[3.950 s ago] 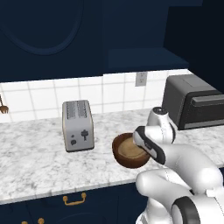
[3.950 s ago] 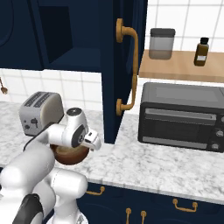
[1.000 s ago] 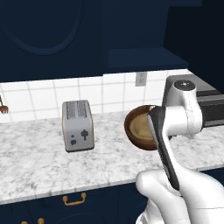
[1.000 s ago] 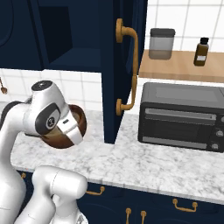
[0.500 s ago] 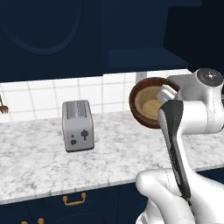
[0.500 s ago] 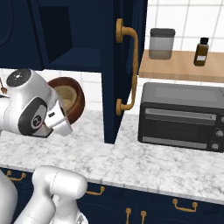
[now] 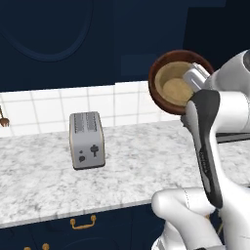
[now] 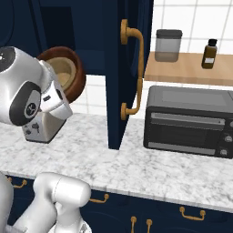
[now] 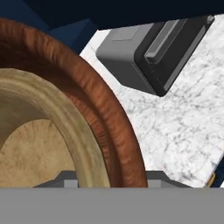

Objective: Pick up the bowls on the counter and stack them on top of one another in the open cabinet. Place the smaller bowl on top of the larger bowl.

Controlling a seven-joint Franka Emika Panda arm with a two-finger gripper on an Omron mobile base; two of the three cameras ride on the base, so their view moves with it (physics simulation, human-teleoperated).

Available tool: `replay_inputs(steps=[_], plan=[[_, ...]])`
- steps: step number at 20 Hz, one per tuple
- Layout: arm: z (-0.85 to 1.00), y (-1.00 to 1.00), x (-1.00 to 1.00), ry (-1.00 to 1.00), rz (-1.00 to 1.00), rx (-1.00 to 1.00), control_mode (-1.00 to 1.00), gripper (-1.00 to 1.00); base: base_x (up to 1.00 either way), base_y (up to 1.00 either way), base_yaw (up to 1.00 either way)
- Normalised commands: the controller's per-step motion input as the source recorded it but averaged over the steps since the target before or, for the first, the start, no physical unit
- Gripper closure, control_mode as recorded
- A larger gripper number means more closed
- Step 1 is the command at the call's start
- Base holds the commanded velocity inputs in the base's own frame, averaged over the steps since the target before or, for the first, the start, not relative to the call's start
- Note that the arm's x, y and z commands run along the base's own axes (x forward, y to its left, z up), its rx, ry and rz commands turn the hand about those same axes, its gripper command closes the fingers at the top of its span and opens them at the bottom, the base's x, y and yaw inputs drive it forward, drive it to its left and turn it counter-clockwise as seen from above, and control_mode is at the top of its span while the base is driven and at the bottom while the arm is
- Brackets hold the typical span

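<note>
The larger bowl (image 7: 158, 73), dark reddish-brown, hangs tilted on its side high above the counter (image 7: 39, 180), and the smaller tan bowl (image 7: 176, 89) is nested inside it. My gripper (image 7: 194, 78) is shut on their rims at the right edge. In the right base view the larger bowl (image 8: 78, 75) and the smaller bowl (image 8: 61, 70) are level with the open cabinet (image 8: 86, 32), just in front of its dark opening. The hand view shows both rims, brown (image 9: 109, 113) and tan (image 9: 43, 144), running between my fingertips (image 9: 66, 178).
A silver toaster (image 7: 87, 140) stands on the counter below and left of the bowls. The open navy cabinet door (image 8: 129, 68) with a brass handle juts out to the right. Beyond it are a black toaster oven (image 8: 189, 120) and a wooden shelf (image 8: 191, 73) with a jar and a bottle.
The arm has lifted the nested bowls from just above the counter up to cabinet height. The bowls have tipped onto their side.
</note>
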Motion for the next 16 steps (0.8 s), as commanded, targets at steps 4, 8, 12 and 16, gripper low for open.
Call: replay_inputs(steps=[4, 8, 12, 16], plan=[[0.53, 0.01, 0.68, 0.00, -0.12, 0.00, -1.00, 1.00, 0.00, 0.00, 0.00], [0.02, 0.00, 1.00, 0.00, -0.19, 0.00, -1.00, 1.00, 0.00, 0.00, 0.00], [0.00, 0.00, 0.90, -0.02, -0.15, 0.02, -1.00, 1.00, 0.00, 0.00, 0.00], [0.25, 0.00, 0.36, 0.00, -0.04, 0.04, -1.00, 1.00, 0.00, 0.00, 0.00]])
